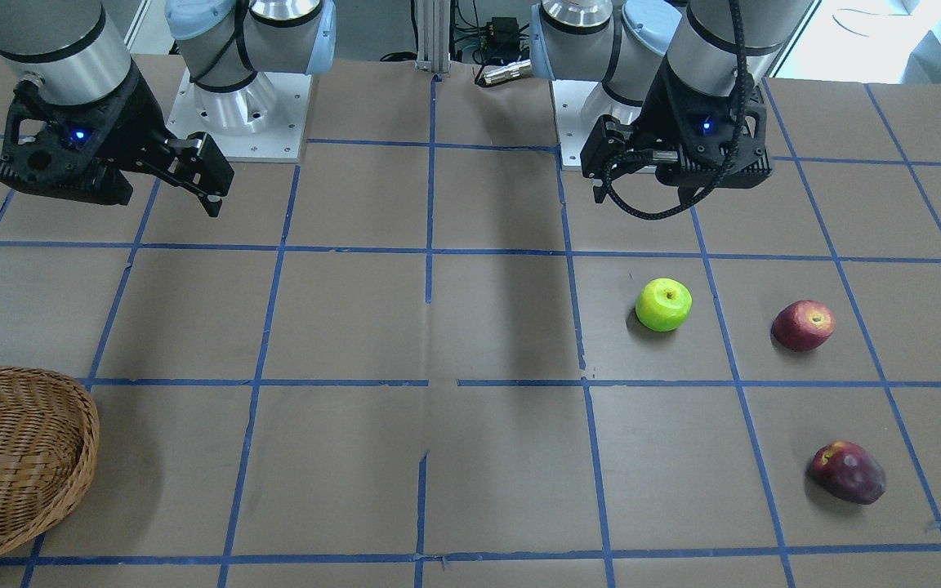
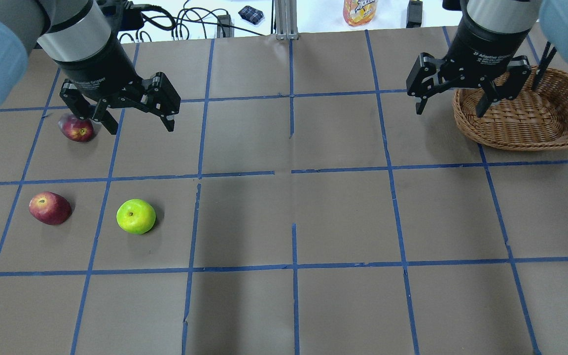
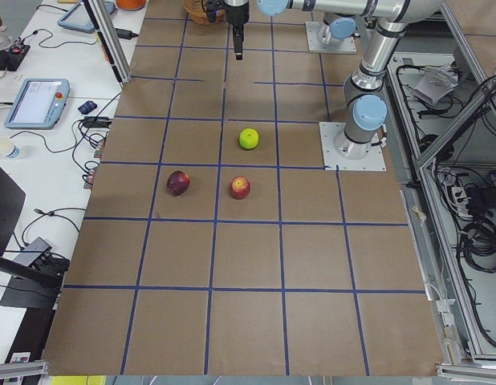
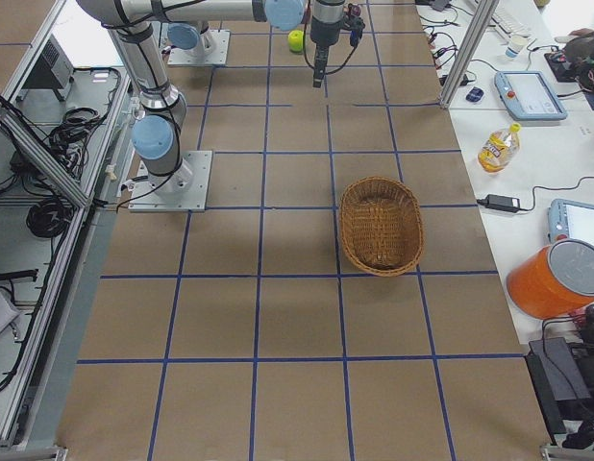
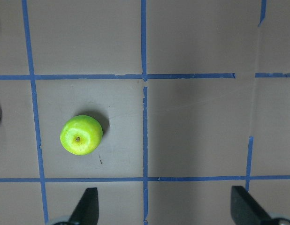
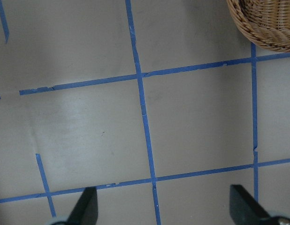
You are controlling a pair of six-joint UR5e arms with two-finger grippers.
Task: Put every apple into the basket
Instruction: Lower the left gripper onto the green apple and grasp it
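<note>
From the overhead view, the basket [image 2: 520, 142] sits upper right on the table [image 2: 343, 217]. Well apart from it, far left, the upper apple [image 2: 78, 129] lies top left. Below it, the outer apple [image 2: 50, 208] and inner apple [image 2: 136, 216] lie side by side.

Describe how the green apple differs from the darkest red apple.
Colour: the green apple is bright lime, while the dark apple is deep maroon. Shape: the green apple is round, the dark apple lopsided. Pose: the green apple's stem dimple faces up, while the dark apple's tilts to one side. Both lie on the table, outside the basket.
</note>
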